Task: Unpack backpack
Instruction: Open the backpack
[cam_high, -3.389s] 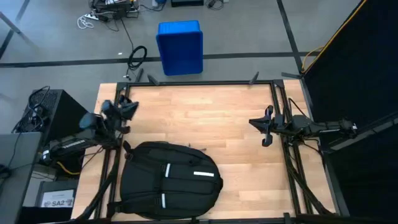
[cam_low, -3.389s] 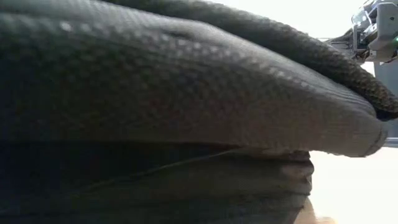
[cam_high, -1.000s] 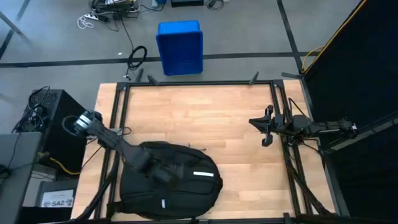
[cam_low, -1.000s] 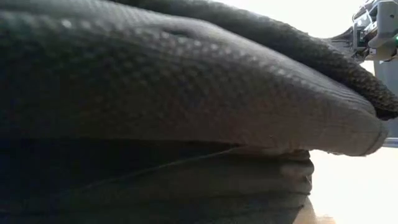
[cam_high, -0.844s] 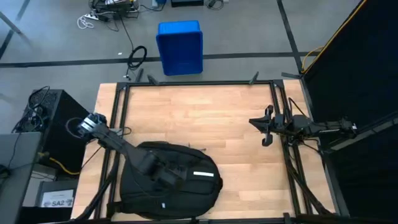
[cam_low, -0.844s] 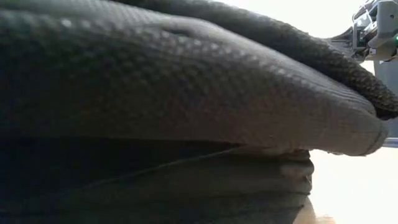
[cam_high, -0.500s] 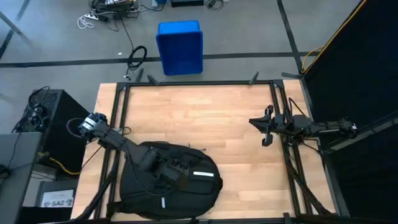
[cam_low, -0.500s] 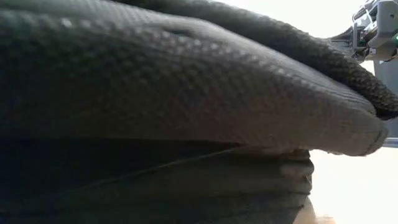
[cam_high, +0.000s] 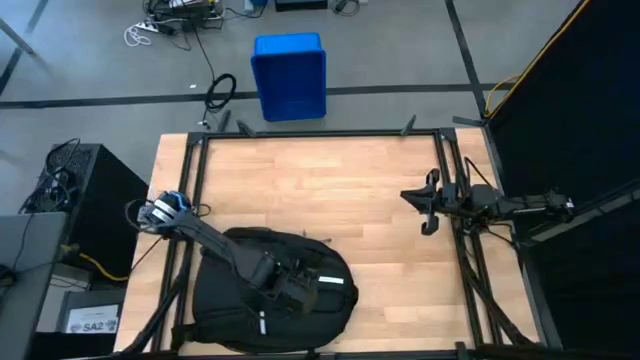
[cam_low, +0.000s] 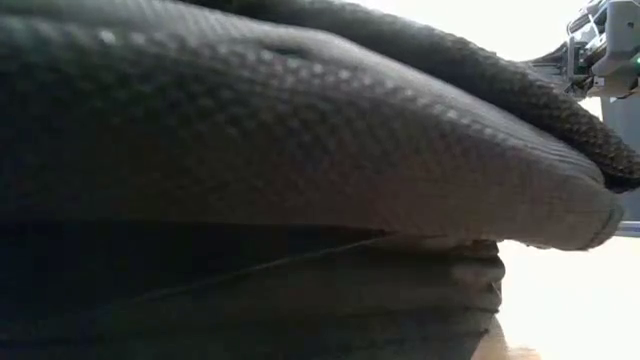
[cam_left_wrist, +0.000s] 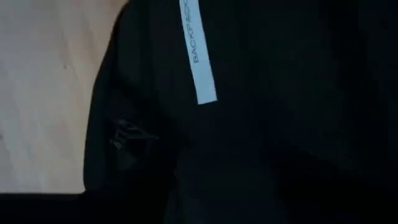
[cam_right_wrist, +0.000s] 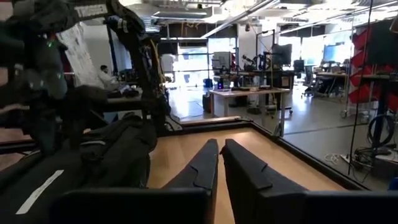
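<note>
Black fabric backpack (cam_high: 272, 290) lying flat on the wooden tabletop (cam_high: 330, 190), at the tabletop's near edge toward the left arm's side; white reflective stripes, one printed "BACKPACK" (cam_left_wrist: 198, 53). Left gripper (cam_high: 300, 288) reaches over the backpack's middle; whether its fingers are spread cannot be told. Right gripper (cam_high: 428, 205) waits at the tabletop's right edge, well apart from the backpack, fingers (cam_right_wrist: 205, 165) slightly apart.
</note>
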